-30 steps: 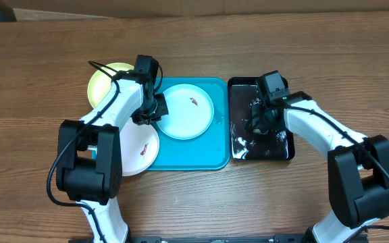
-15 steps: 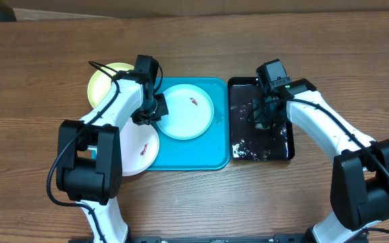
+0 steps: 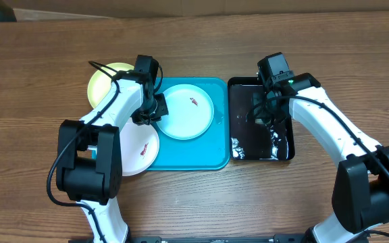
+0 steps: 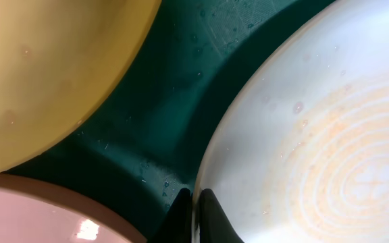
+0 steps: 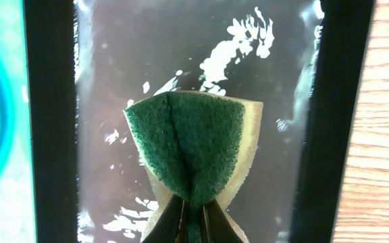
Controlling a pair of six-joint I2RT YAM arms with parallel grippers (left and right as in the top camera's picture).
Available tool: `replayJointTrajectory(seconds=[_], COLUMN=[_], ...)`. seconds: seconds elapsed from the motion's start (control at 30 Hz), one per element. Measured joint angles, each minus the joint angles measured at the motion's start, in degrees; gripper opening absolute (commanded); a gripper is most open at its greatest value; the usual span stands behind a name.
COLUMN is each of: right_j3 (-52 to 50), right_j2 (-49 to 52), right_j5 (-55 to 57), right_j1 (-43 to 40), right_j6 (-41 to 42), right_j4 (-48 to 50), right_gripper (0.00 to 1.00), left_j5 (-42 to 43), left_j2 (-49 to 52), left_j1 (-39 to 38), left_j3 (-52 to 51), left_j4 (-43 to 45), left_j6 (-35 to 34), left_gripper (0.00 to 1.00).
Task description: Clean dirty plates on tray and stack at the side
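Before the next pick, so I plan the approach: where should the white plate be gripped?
Probably pinch the white plate by its thin rim at the near edge, from the robot's side: it lies flat, too wide to span, with the tray on its right.

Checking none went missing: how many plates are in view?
3. Light blue plate on the tray; yellow-green plate by its far-left corner; white plate by its near-left corner. None seems hidden.

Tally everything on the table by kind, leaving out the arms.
Plates: 3 (yellow-green plate, light blue plate, white plate)
Trays: 2 (turquoise tray, black tray)
Sponges: 1 (green sponge)
Total: 6
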Motion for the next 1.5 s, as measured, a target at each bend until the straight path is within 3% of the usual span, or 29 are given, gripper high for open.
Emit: replayJointTrajectory(seconds=[0.1,0.23,0.3,0.37,0.97,1.17,1.5], right_j3=[0.0,0.0,0.0,0.0,0.1,4.9,6.7], right_j2=[0.0,0.0,0.0,0.0,0.0,0.0,-0.1], right_j5=[-2.0,-3.4,-3.9,-4.1,-4.4,-4.4,-4.4], right_j1=[0.0,0.0,0.0,0.0,0.0,0.0,1.1], right_j6=[-0.8,-1.5,-1.7,-2.2,-2.1,-0.7,1.2], right_j4=[0.0,-0.1,-0.1,-0.2,-0.5,-6.9,-8.5], right_gripper=[0.04,0.13,0.11,0.04,0.04,0.04,0.04], left_j5=[0.0,0.3,1.3,2.4,5.8,6.1,6.3], left_j2=[0.0,0.0,0.0,0.0,0.0,0.0,0.0], left_j1=[0.0,0.0,0.0,0.0,0.0,0.0,0.0], left_j3=[0.0,0.0,0.0,0.0,0.0,0.0,0.0], left_j4=[0.0,0.1,0.5,0.6,1.0,1.3,1.5], left_j6=[0.0,0.7,2.1,3.6,7.8,8.0,8.7], left_gripper=[0.04,0.04,0.04,0.04,0.04,0.04,0.04])
